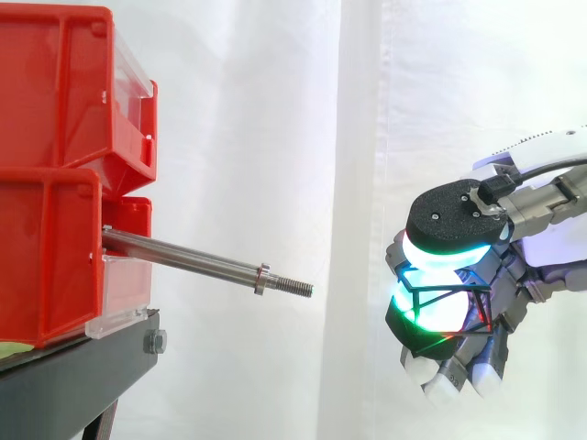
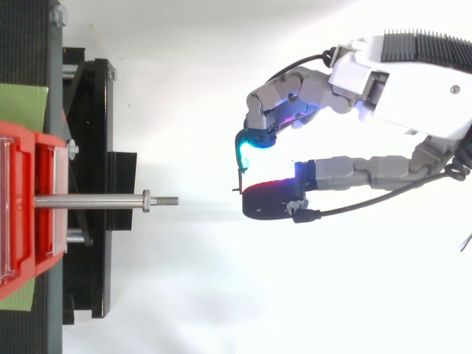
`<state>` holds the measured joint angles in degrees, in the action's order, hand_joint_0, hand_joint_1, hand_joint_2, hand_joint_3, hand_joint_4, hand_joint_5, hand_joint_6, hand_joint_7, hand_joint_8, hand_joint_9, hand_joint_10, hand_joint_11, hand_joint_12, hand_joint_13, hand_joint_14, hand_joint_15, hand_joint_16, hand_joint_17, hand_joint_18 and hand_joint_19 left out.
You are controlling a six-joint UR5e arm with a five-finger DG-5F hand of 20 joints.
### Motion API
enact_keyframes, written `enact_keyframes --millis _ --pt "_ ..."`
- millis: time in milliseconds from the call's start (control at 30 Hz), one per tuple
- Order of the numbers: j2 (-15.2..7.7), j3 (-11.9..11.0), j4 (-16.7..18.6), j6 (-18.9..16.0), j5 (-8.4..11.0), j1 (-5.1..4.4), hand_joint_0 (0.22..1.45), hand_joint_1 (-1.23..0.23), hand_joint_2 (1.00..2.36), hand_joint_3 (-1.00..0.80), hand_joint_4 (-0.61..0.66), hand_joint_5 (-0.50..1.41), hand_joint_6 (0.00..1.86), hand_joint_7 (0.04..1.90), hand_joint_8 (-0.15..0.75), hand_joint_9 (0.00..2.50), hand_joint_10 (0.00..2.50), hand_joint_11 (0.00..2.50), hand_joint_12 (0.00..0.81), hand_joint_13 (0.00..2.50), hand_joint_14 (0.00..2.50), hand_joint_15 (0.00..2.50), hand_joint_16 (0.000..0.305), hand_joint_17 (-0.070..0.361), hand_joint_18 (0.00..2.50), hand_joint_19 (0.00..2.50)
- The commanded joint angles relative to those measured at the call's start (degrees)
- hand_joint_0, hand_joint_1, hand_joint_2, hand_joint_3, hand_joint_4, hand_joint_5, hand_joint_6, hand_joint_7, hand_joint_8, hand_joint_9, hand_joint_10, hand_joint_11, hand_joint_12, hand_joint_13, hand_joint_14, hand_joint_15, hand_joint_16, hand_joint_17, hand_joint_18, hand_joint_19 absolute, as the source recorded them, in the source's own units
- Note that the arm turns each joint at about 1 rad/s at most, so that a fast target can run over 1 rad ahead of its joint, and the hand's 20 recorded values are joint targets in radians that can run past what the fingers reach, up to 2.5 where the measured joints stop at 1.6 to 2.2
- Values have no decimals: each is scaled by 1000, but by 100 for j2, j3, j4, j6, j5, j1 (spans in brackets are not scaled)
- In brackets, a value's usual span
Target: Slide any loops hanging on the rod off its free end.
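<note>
A steel rod (image 1: 183, 259) sticks out at a downward slant from the lower red bin (image 1: 46, 257) towards the right. Its threaded free end (image 1: 298, 288) lies beyond a small collar, and the rod (image 2: 88, 200) carries nothing along its length. My hand (image 1: 459, 220) hovers to the right of the free end, about a hand's width away and near the rod's height. A thin dark loop (image 1: 440, 291) is stretched across its glowing pads. From above, this loop (image 2: 240, 177) runs between a curled finger and the thumb of the hand (image 2: 346, 173), pinched there.
Two red bins, upper one (image 1: 55, 92), are stacked on a black stand (image 1: 83, 376) at the left. Green patches (image 2: 22, 103) lie on the stand beside the bins. A white curtain hangs behind, with open air between the rod's tip and my hand.
</note>
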<state>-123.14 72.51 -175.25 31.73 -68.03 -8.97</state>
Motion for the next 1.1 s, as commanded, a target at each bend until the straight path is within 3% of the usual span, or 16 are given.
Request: enact_keyframes --millis 0,433,567,767,900,1067 --pt "-8 0 0 0 1 0 621 -667 1014 -29 219 -174 891 1105 400 881 10 444 412 827 4 154 65 147 929 366" --pt "1 0 -18 0 -8 0 648 -709 1021 -111 114 -193 880 1065 342 835 12 433 371 795 5 166 55 124 847 392" --pt "1 0 -70 193 -35 0 627 -685 1021 -102 181 -189 876 1081 354 865 10 444 375 801 6 169 56 127 857 396" --pt "10 9 -79 448 -140 -17 627 -681 1021 -105 180 -187 874 1085 359 872 9 442 379 801 7 170 57 128 861 393" --pt "273 9 -176 466 -175 -53 634 -680 1020 -130 183 -189 872 1080 373 1027 12 566 377 813 5 162 56 127 858 391" --pt "370 9 -562 483 -70 -61 642 -676 1021 -160 167 -199 875 1050 377 1107 16 767 376 843 6 181 56 125 866 383"
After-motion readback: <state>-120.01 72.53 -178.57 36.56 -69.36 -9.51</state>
